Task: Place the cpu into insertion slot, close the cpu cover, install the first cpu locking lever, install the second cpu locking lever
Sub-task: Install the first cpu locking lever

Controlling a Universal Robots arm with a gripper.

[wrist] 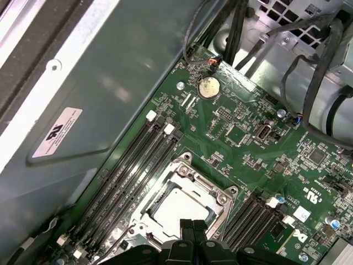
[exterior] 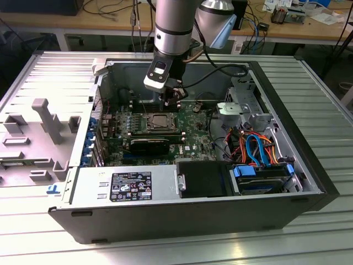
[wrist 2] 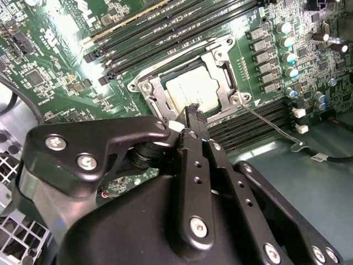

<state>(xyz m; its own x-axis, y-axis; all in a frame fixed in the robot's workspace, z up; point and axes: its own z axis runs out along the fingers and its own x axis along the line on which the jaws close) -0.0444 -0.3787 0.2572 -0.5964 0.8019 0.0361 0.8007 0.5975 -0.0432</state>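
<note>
An open computer case (exterior: 165, 221) of grey sheet metal was laid on the ribbed aluminium tabletop (exterior: 331, 110). Inside it, a green motherboard (exterior: 193, 138) was seen at the far middle. A silver, box-shaped power supply (exterior: 127, 185) was seen along the near wall, and orange and blue cables (exterior: 256, 146) toward the exterior view's right. The cpu (wrist 2: 193, 91), a flat square with a dull silver top, was seated in the motherboard's socket. It was framed by the thin silvery cpu cover (wrist 2: 220, 66), lowered flat around it. The black claw (wrist: 191, 226) was held just over the socket's edge, its fingers pressed together with nothing between them. Whether the cover was touched could not be told.
</note>
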